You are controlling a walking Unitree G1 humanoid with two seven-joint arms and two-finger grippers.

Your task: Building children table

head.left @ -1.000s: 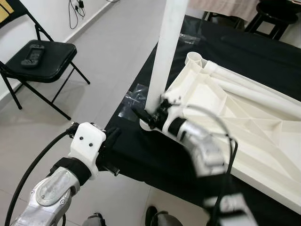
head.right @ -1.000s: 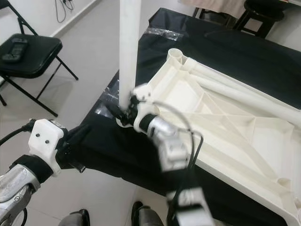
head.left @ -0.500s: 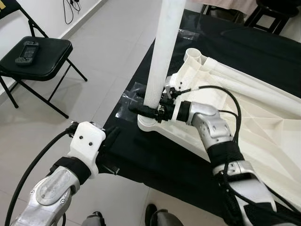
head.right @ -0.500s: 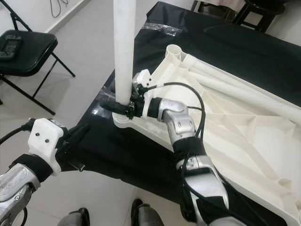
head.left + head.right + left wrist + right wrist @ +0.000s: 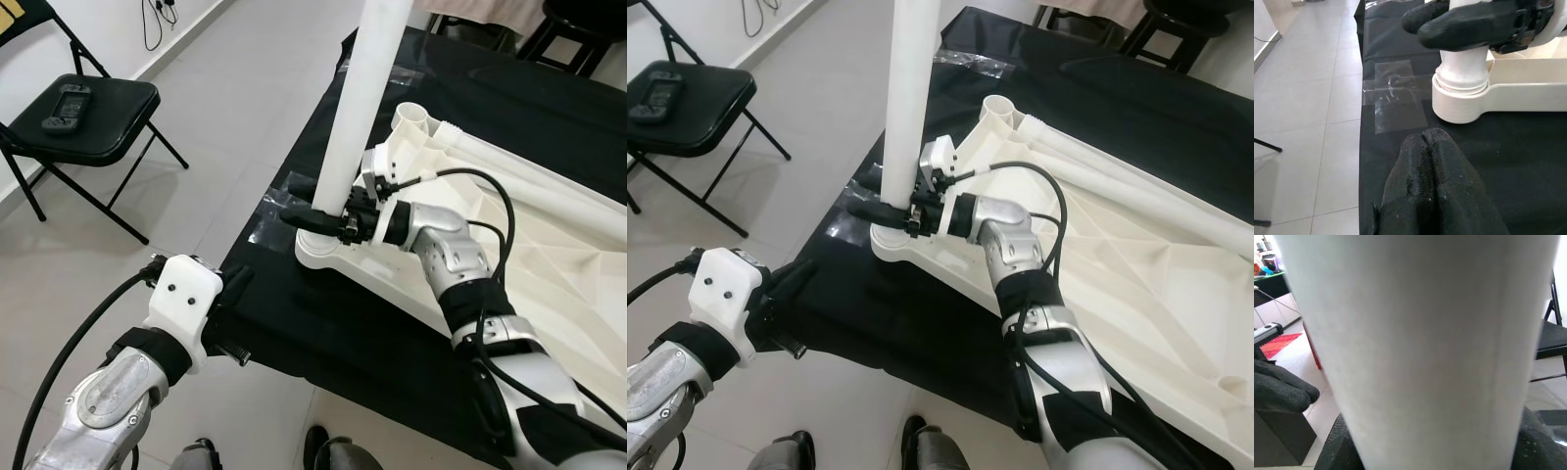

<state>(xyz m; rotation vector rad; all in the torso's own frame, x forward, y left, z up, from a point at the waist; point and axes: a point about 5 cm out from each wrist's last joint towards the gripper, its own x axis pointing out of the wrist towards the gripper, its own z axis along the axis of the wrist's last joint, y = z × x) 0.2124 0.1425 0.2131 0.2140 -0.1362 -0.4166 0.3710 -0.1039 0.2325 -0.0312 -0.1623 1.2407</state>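
Observation:
A white plastic tabletop (image 5: 549, 264) lies upside down on a table draped in black cloth (image 5: 323, 333). A white table leg (image 5: 362, 108) stands upright in its near-left corner socket (image 5: 328, 257). My right gripper (image 5: 315, 217) is shut on the leg just above the socket. In the right wrist view the leg (image 5: 1420, 342) passes between the black fingers (image 5: 1283, 391). My left gripper (image 5: 235, 284) hovers at the table's near-left edge, a short way in front of the socket (image 5: 1459, 100). Its fingers (image 5: 1432, 166) are shut on nothing.
More white legs (image 5: 529, 176) lie on the upturned tabletop. Clear tape (image 5: 279, 211) holds the cloth at the table edge. A black folding chair (image 5: 83, 108) with a game controller (image 5: 67, 96) stands on the tiled floor at left. A dark stool (image 5: 578, 24) is at back right.
My right forearm has swung out to the right, with the gripper kept at the leg's base and closed around it. The left arm has stayed put.

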